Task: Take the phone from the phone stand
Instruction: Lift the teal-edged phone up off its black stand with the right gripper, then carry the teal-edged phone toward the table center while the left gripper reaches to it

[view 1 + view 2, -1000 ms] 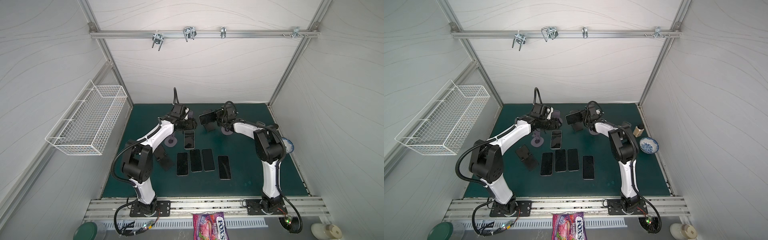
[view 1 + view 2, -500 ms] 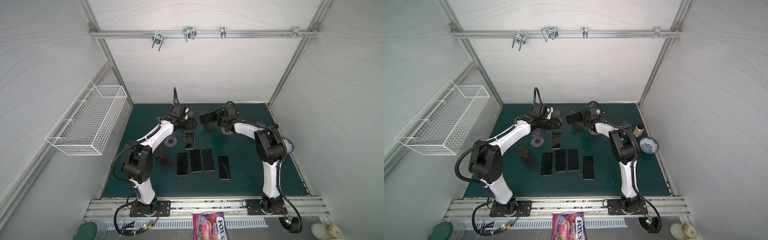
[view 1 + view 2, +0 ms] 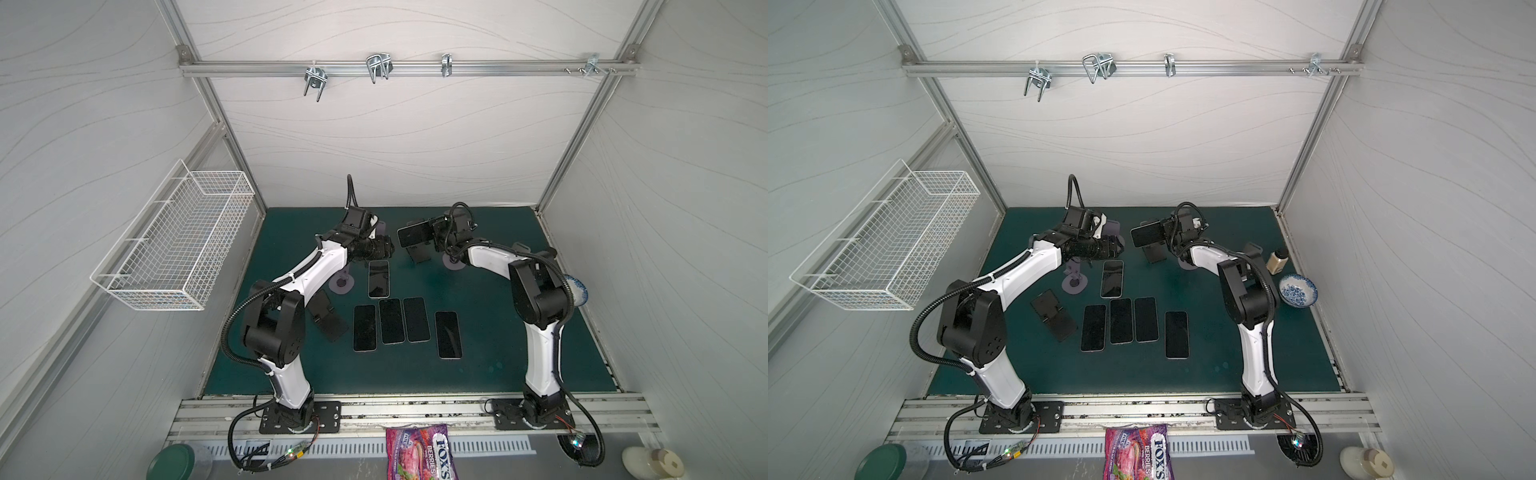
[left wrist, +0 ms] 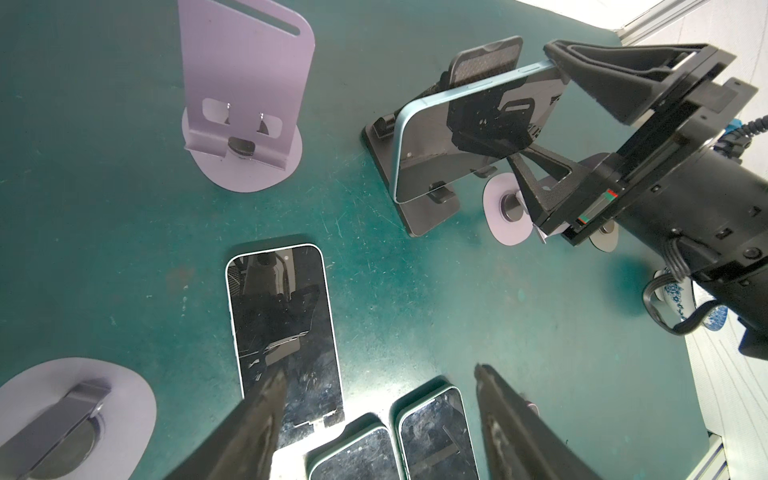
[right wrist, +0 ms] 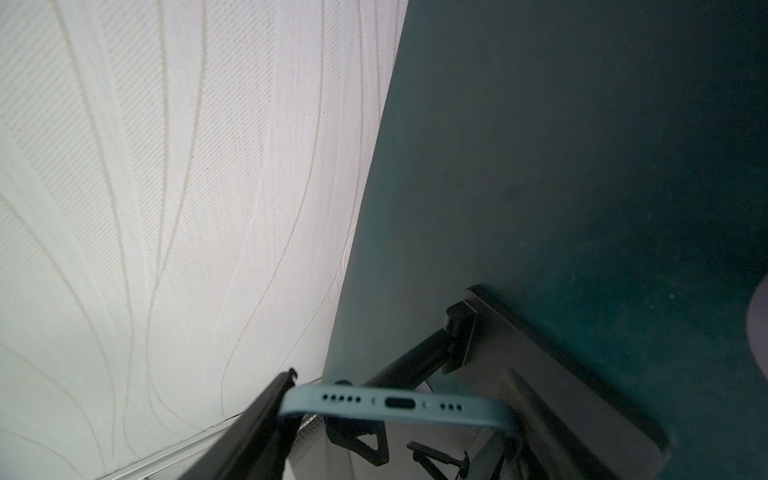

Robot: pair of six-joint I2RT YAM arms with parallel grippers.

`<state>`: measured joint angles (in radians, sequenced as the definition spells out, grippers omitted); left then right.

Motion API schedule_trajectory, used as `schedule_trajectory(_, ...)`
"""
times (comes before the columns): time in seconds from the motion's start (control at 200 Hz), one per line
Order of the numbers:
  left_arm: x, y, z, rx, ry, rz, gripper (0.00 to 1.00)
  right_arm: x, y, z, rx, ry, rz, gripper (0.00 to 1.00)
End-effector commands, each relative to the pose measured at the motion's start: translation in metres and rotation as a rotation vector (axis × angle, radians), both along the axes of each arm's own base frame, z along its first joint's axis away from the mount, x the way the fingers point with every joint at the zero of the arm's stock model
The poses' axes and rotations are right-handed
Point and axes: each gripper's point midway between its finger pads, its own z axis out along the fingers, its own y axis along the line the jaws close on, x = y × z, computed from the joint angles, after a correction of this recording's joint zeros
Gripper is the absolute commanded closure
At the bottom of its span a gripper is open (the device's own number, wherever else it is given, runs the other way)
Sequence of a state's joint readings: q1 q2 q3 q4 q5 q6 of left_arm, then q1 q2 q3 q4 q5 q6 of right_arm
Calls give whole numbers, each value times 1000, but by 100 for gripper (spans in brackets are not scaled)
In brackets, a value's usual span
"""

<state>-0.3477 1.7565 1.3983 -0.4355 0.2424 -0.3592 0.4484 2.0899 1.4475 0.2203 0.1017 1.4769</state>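
Purple candy bag point(image 3: 419, 453) lies past arm bases, well apart from fingers of left gripper point(image 3: 388, 249) and right gripper point(image 3: 430, 237), farther from both than anything on mat. Large white brand lettering on bag: "FOX'S". Beside it, smaller white capitals: "BERRIES". Both words readable in both top views. Other print on bag too small to read.

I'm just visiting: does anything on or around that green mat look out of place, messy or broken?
Nothing looks spilled. Only small oddities: the rightmost phone lies apart from the tidy row of three, and a FOX'S candy bag lies outside the green mat.
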Motion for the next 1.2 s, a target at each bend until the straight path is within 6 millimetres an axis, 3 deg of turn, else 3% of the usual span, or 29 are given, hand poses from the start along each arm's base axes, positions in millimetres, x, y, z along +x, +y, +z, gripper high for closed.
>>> schedule_trajectory(0.0, 7, 1, 24, -19, -71, 14, 27, 1, 3, 48, 75, -96, -4, 81)
schedule_trajectory(0.715, 7, 6, 30, 0, -101, 18, 27, -1, -5, 62, 120, -119, 0, 87)
schedule_trajectory(1.06, 6, 7, 32, 15, -113, 15, 27, -10, -11, 59, 136, -121, 3, 100)
schedule_trajectory(1.195, 6, 6, 33, 11, -119, 7, 27, -10, -14, 62, 144, -127, 4, 100)
